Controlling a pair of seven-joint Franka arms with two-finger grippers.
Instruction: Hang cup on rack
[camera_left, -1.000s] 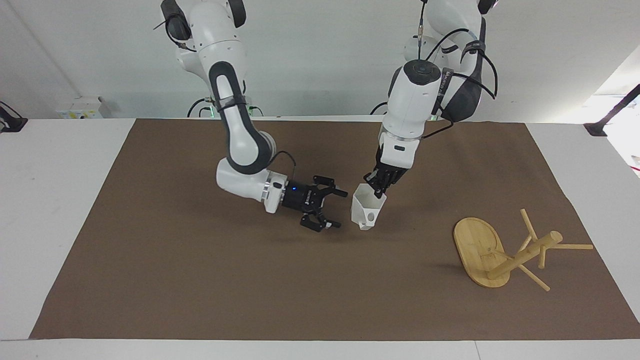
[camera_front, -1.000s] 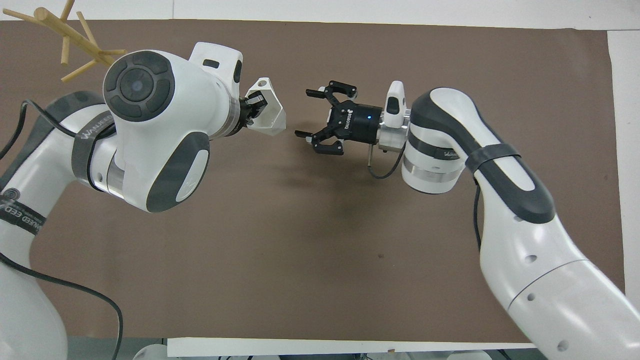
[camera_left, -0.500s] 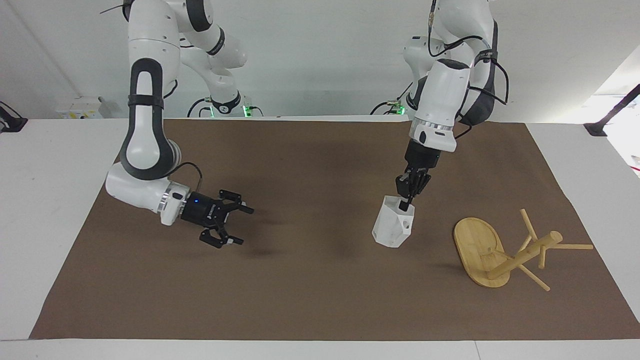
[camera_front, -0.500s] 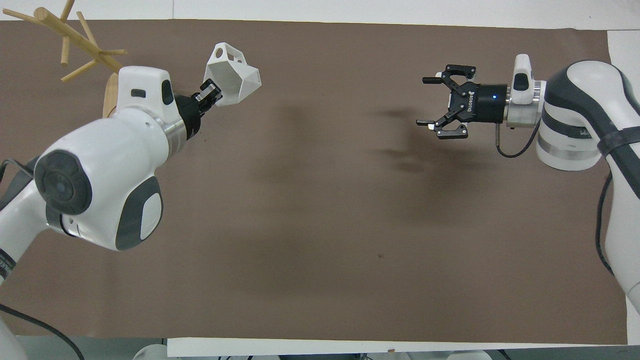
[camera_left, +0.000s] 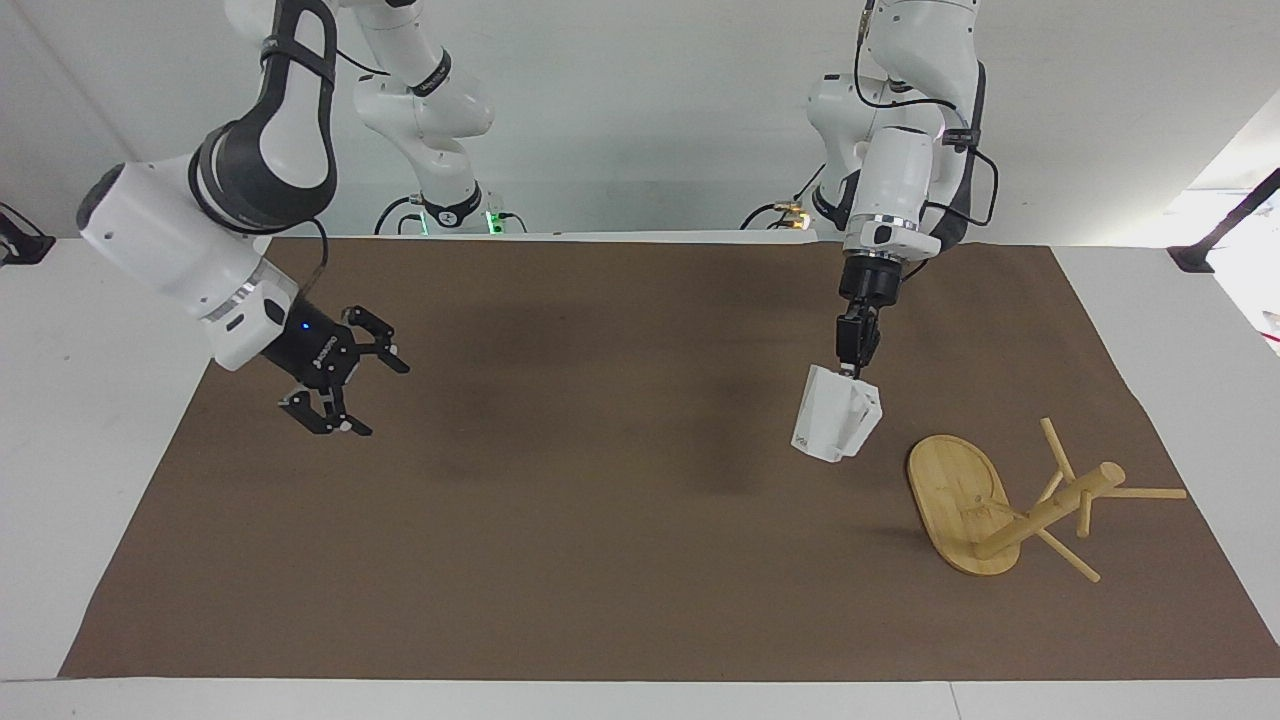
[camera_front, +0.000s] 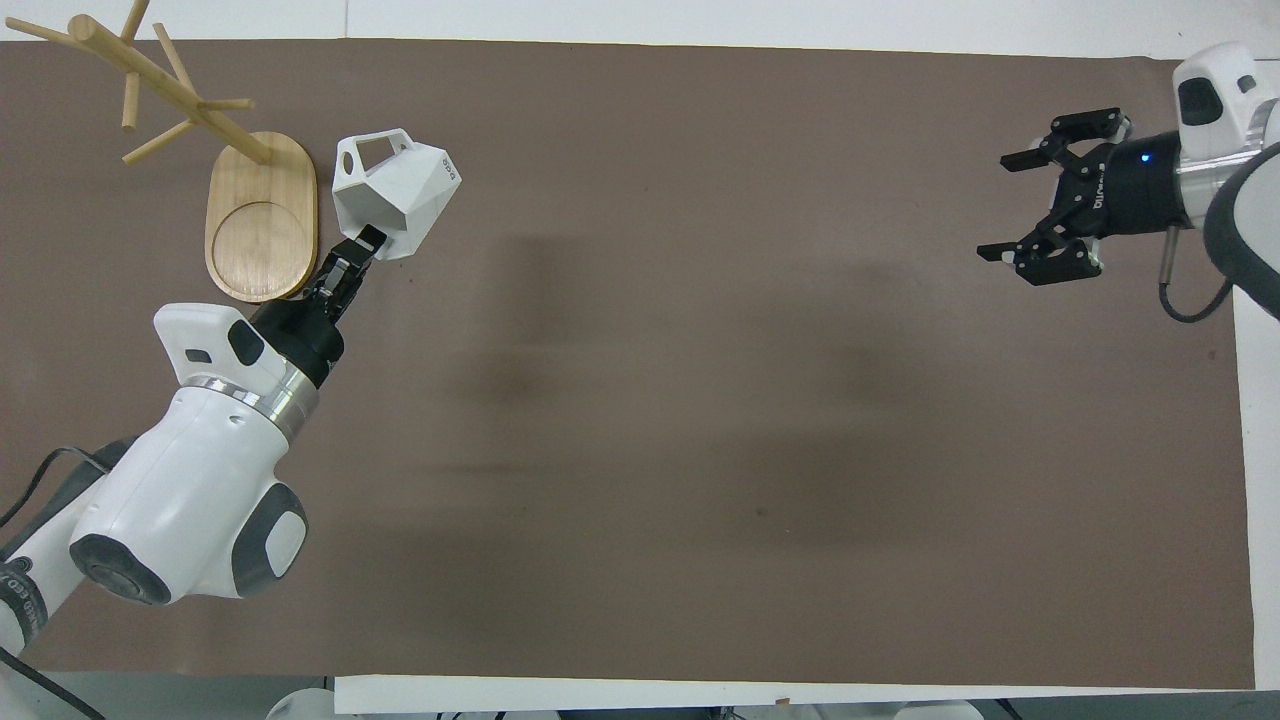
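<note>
Brown mat (camera_left: 620, 560) covers most of the white table (camera_left: 90, 420); white margin shows at both ends and along the edge farthest from the robots.

L gripper (camera_left: 856, 368) hangs over the mat toward the left arm's end, fingers pinched shut on the rim of the cup (camera_left: 835, 426). Cup is white, faceted, held clear of the mat and tilted; in the overhead view its handle w/ the hole (camera_front: 373, 153) points away from the robots. Cup (camera_front: 395, 193) hangs just beside the rack base, apart from it, not touching.

Rack (camera_left: 1010, 505) is bamboo and stands upright near the left arm's end of the mat. Oval base (camera_front: 261, 215) lies flat on the mat, post (camera_left: 1050, 510) stands up from it, pegs (camera_left: 1140, 492) stick out in several directions. One peg tip comes close to the mat's end edge; in the overhead view post and pegs (camera_front: 150, 80) reach up to the mat's edge farthest from the robots.

R gripper (camera_left: 335, 385) hovers over the mat's border at the right arm's end, fingers spread wide, nothing in them. Overhead view shows it (camera_front: 1050, 195) close to the mat's end edge, well apart from cup and rack.

Middle of the mat between the two grippers is bare brown surface, only soft shadows on it.
</note>
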